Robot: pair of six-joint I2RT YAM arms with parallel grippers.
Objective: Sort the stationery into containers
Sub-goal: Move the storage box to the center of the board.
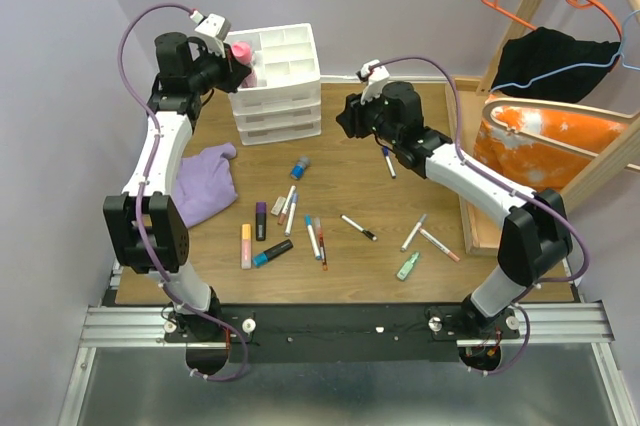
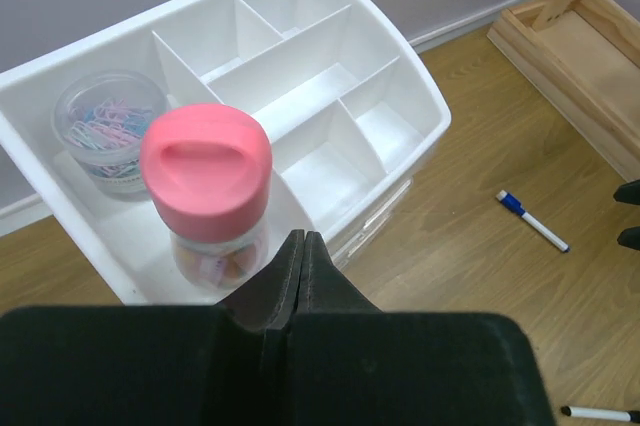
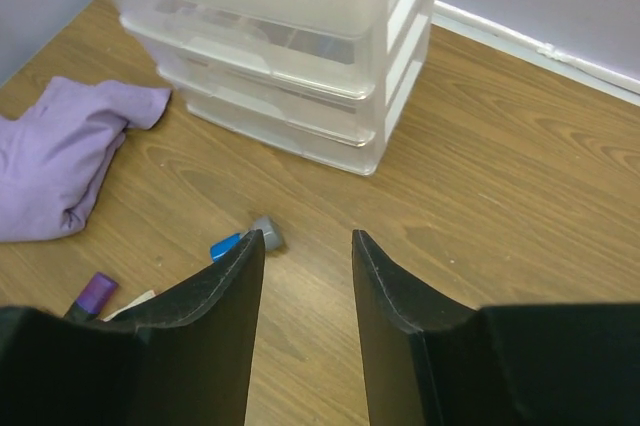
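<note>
Right hand [image 3: 307,238] hangs parted; blue highlighter [image 3: 240,242] lies ahead, leftward.

The organiser [image 1: 278,96] stands at the table's [image 1: 350,186] back, pens [image 1: 314,238] scattered before it, cloth [image 1: 205,186] to their left.

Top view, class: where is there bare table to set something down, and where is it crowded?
Free: the wood strip between the pens and the black rail; the back patch between the white organiser and the wooden frame, partly under the right arm. Crowded: those pens, bunched beside the purple cloth.
</note>
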